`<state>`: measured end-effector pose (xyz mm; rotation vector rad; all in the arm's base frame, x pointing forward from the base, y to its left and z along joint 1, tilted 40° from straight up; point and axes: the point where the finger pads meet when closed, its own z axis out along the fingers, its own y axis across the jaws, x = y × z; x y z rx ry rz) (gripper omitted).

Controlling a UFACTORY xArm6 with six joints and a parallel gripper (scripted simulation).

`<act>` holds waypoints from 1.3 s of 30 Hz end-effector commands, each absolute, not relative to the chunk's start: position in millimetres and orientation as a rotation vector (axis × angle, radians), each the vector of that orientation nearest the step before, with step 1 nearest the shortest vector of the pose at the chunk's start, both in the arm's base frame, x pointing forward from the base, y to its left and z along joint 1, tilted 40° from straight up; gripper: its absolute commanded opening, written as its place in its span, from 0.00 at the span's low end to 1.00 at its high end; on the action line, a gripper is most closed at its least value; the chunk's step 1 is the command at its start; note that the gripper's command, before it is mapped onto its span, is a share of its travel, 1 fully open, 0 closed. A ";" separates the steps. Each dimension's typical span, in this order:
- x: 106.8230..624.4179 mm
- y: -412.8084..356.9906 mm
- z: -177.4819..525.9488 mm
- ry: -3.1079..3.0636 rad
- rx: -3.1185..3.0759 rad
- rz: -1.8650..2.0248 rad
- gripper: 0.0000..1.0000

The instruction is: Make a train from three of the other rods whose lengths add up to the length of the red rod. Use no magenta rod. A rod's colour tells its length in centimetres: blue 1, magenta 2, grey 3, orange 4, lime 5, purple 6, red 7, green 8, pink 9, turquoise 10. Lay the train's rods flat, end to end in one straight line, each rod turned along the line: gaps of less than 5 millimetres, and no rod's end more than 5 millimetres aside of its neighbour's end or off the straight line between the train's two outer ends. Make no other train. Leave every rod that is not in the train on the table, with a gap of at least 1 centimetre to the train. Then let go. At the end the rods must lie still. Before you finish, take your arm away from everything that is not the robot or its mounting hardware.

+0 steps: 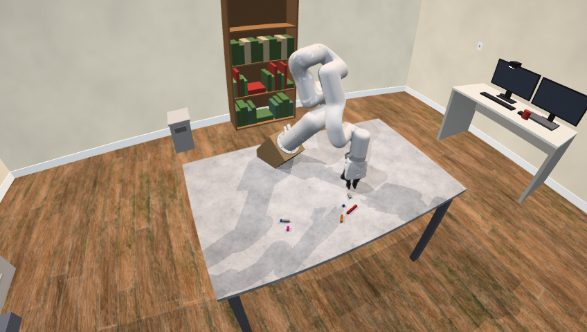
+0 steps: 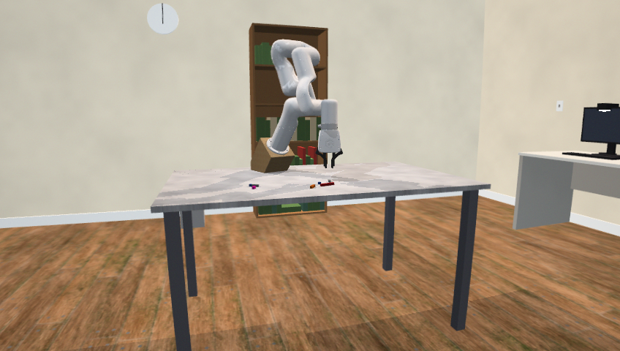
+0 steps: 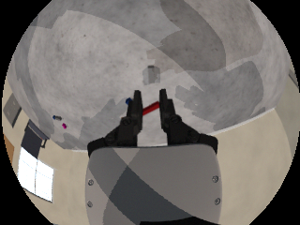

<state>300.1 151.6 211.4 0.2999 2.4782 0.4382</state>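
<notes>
The red rod (image 1: 351,209) lies flat on the table's right front part; it also shows in the wrist view (image 3: 149,109). A small grey rod (image 1: 349,196) lies just behind it, a tiny blue rod (image 1: 342,205) to its left, and an orange rod (image 1: 341,218) in front of that. Further left lie a magenta rod (image 1: 287,227) and, just behind it, another blue rod (image 1: 282,220) with a dark piece at its end. My gripper (image 1: 351,185) hangs above the grey rod (image 3: 152,74), well off the table. Its fingers stand narrowly apart with nothing between them.
The arm's wooden base block (image 1: 275,153) sits at the table's back edge. A bookshelf (image 1: 260,61) stands behind the table, a small bin (image 1: 180,129) on the floor to the left, and a desk with monitors (image 1: 522,106) to the right.
</notes>
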 end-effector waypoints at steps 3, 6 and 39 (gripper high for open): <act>302.9 153.0 209.7 2.476 0.300 0.440 0.24; 304.9 153.9 207.0 2.476 0.300 0.440 0.24; 327.9 164.7 177.1 2.476 0.300 0.439 0.24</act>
